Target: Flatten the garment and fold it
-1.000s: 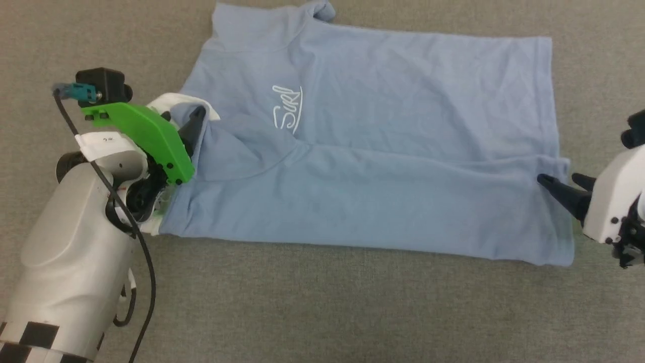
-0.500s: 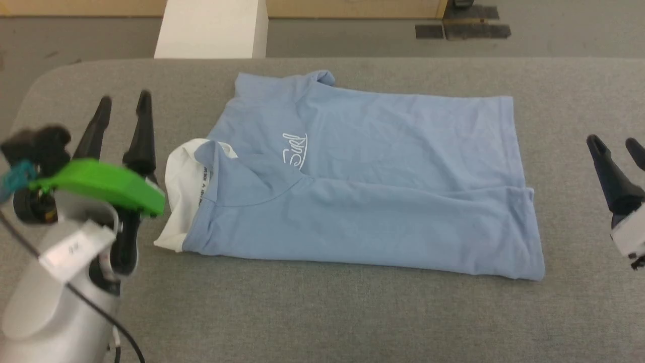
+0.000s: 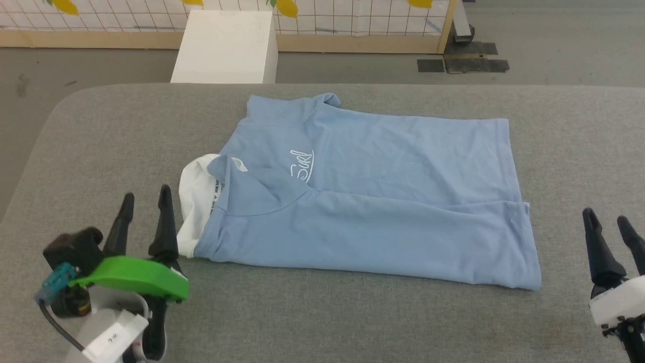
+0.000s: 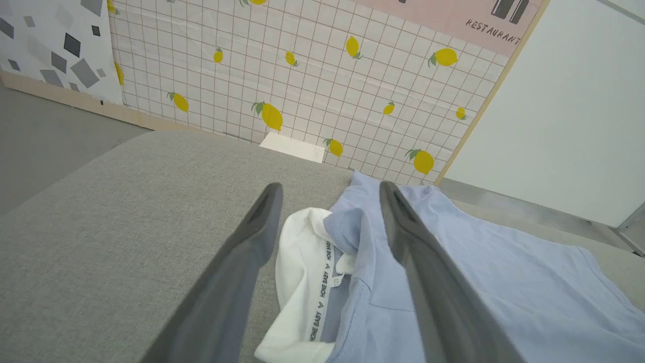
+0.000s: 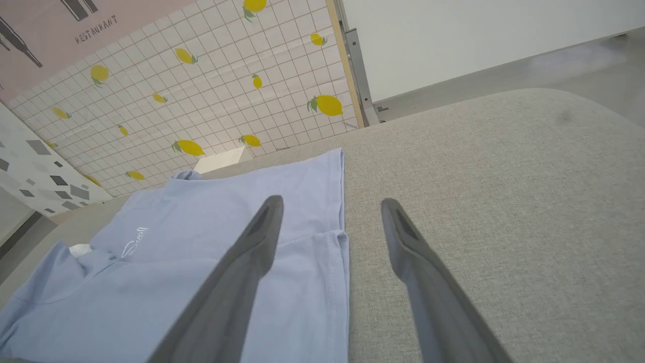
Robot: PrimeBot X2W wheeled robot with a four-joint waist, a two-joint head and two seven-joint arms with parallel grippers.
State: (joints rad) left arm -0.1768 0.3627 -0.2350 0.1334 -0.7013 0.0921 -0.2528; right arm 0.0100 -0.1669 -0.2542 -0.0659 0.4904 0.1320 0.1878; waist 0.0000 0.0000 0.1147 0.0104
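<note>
Left hand [image 3: 146,193] and right hand [image 3: 604,216] have drawn back off the shirt [image 3: 383,201], both released and empty

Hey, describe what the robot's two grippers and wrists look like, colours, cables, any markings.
Left gripper: two long, tapering dark fingers rising from a bright green cover, beside a black block with a teal plug and black cable; a white label below. Right gripper: matching dark fingers on a white housing.
</note>
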